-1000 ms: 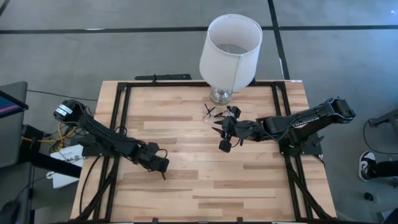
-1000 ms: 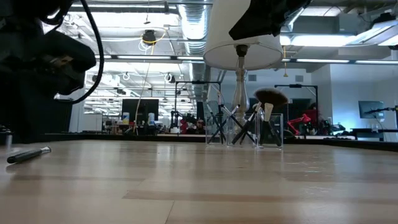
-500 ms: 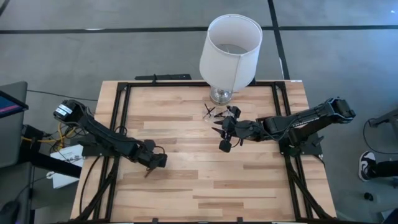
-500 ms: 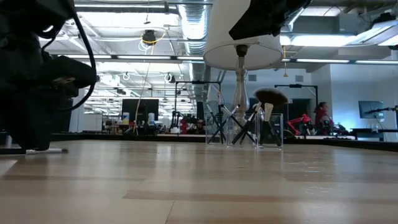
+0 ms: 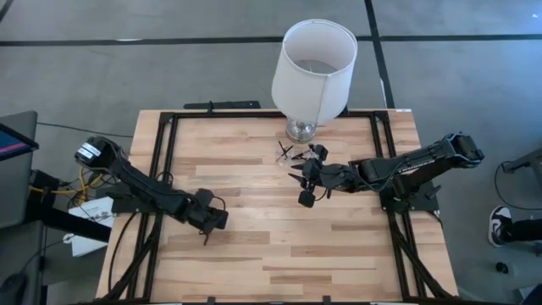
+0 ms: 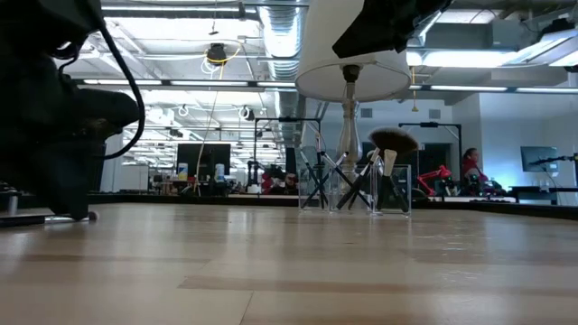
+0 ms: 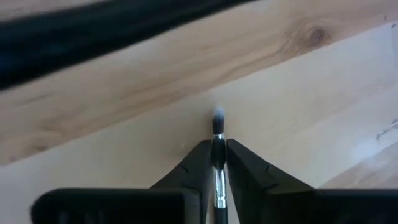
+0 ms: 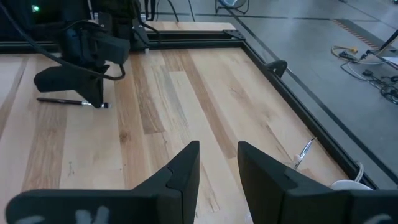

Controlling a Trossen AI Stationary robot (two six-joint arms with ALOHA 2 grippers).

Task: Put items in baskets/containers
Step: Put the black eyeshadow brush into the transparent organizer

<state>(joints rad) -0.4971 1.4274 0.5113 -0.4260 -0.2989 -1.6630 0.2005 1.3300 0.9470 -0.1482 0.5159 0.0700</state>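
Note:
One slim dark makeup brush (image 8: 65, 101) lies flat on the wood near the table's left side; it also shows in the low view (image 6: 54, 218). My left gripper (image 5: 207, 230) is down on it and shut on its bristle end. The other brushes stand in the clear tray (image 6: 357, 188) at the foot of the lamp, leaning against its walls, and the fan brush (image 6: 393, 141) rises highest. In the high view the tray (image 5: 290, 155) shows only as a cluster of dark handles. My right gripper (image 5: 306, 195) hovers open just on the near side of the tray. My left gripper pinches the brush between its two fingers (image 7: 200, 155) at the silver ferrule (image 7: 217, 132) just behind the bristle tip (image 7: 218, 116). The fingers come from above, slanting down, and lie roughly along the brush. The brush lies on the table, its handle (image 8: 56, 100) trailing away.
The big white lampshade (image 5: 313, 61) on its glass base stands at the table's far edge, right behind the tray. A black frame rail (image 5: 165, 161) runs along the table's sides. Bare wood (image 5: 254, 203) lies between the two arms.
My left gripper has moved a little toward the table's far edge and come down onto the loose brush. In the low view it now stands over the brush's end. The brush has swung slightly on the table and lies more level across that view.

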